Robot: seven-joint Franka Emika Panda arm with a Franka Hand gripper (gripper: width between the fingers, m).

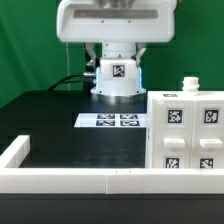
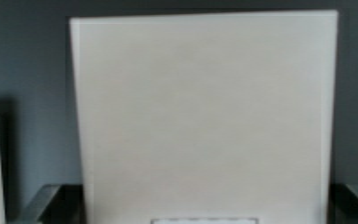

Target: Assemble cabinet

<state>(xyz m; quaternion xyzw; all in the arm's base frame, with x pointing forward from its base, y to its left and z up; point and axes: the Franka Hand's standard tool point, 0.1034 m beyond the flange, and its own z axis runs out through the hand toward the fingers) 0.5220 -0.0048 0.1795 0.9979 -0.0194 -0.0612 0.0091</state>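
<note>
Gripper (image 1: pixel 118 88), upper centre, partly open, holds a white panel (image 2: pixel 202 110) likely meant for the cabinet (image 1: pixel 185 135) lower right.

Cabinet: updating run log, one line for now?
cabinet: exterior view's right, not held | gripper: raised, holding white panel | white panel: fills wrist view

The worktop (image 1: pixel 50 120) is flat and black. A thin white marker board (image 1: pixel 115 121) with black-and-white squares lies flat near the middle of it. Just behind that board stands the robot's base (image 1: pixel 118 80), round and white. A low white rail (image 1: pixel 70 181) runs along the front edge and turns back along the exterior view's left side. On the exterior view's right, the big white cabinet (image 1: pixel 185 135) stands upright on the worktop, right behind the rail. The cabinet and the marker board are near each other but apart.
</note>
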